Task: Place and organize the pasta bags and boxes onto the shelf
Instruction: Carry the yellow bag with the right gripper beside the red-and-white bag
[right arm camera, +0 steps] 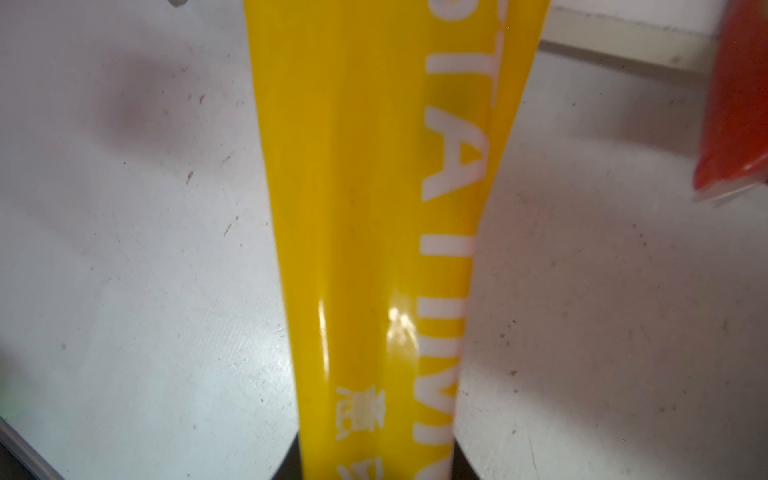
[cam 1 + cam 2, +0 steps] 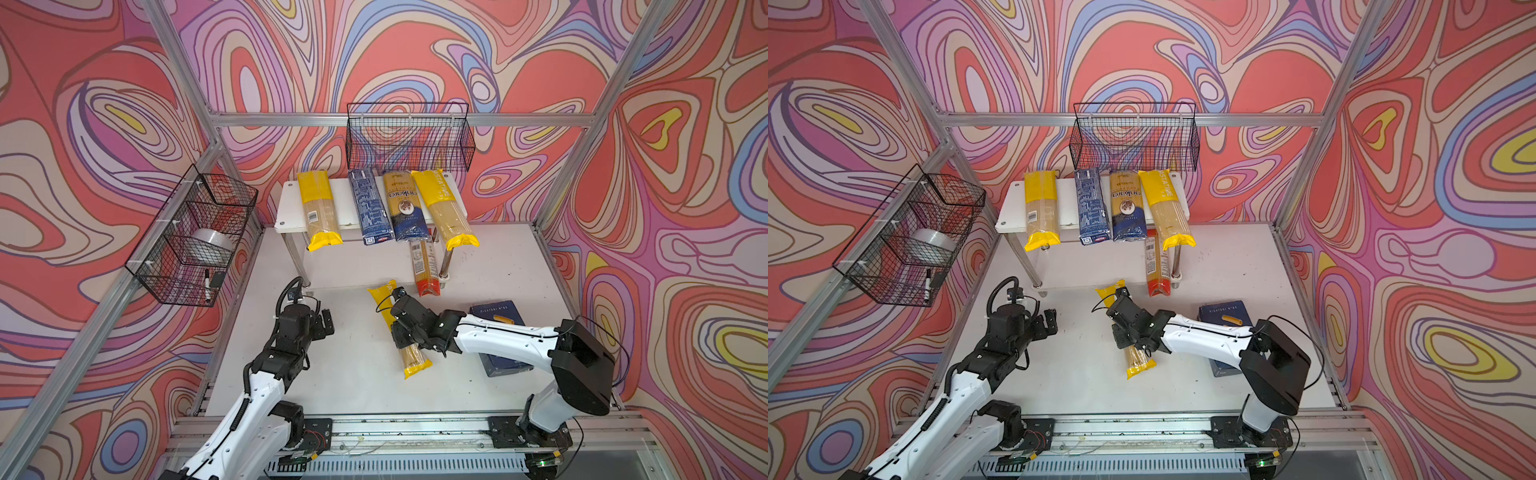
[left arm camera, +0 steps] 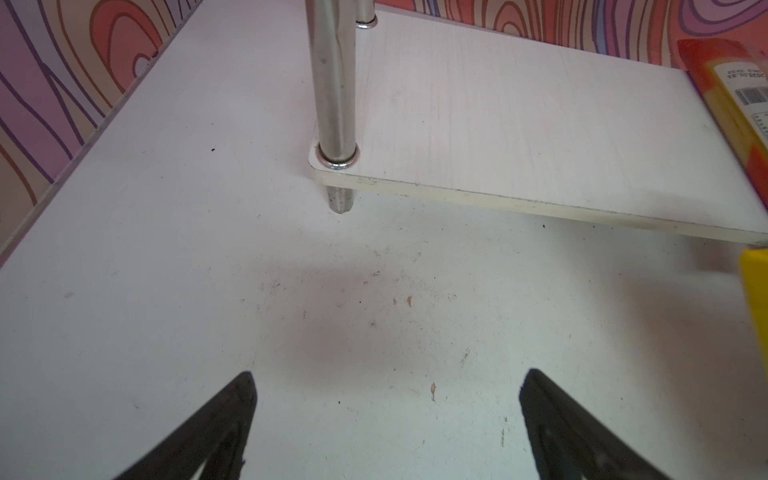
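The right gripper (image 1: 374, 465) pinches a yellow spaghetti packet (image 2: 410, 360) near its middle — the packet points toward the shelf (image 2: 286, 208), just in front of its lower tier. The left gripper (image 3: 386, 386) hangs spread wide above the table (image 3: 124, 332).

Swirl-patterned red and purple walls (image 2: 415, 50) enclose a white tabletop (image 2: 357, 374), aluminium rails (image 2: 291, 119).
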Robot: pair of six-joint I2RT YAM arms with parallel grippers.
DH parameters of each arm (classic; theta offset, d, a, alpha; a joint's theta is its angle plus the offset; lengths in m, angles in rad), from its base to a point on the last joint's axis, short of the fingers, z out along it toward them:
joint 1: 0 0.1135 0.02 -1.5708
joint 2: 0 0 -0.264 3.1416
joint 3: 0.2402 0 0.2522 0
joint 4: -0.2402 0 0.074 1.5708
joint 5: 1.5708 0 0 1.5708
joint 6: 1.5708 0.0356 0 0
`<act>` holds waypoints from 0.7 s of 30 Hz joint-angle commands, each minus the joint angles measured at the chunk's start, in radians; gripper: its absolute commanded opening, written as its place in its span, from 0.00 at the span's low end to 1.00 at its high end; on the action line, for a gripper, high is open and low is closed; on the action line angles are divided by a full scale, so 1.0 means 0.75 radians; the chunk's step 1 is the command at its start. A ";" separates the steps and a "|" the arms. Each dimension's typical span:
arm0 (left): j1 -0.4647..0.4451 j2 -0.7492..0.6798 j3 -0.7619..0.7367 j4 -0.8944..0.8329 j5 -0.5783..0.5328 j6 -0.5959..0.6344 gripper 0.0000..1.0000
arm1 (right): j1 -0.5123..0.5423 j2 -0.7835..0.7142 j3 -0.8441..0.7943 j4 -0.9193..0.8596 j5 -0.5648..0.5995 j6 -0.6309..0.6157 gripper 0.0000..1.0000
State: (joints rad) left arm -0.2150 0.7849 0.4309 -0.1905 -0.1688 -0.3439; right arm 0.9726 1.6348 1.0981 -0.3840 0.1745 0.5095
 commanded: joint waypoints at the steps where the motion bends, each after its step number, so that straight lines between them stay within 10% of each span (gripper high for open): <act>1: 0.009 -0.020 -0.015 -0.008 0.009 0.004 1.00 | -0.051 -0.023 0.132 0.113 0.014 -0.032 0.00; 21: 0.011 -0.020 -0.016 -0.008 0.010 0.004 1.00 | -0.225 0.310 0.619 0.076 0.096 -0.003 0.00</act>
State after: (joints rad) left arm -0.2142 0.7837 0.4301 -0.1905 -0.1581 -0.3435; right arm 0.8223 1.8774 1.4971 -0.4072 0.2024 0.4961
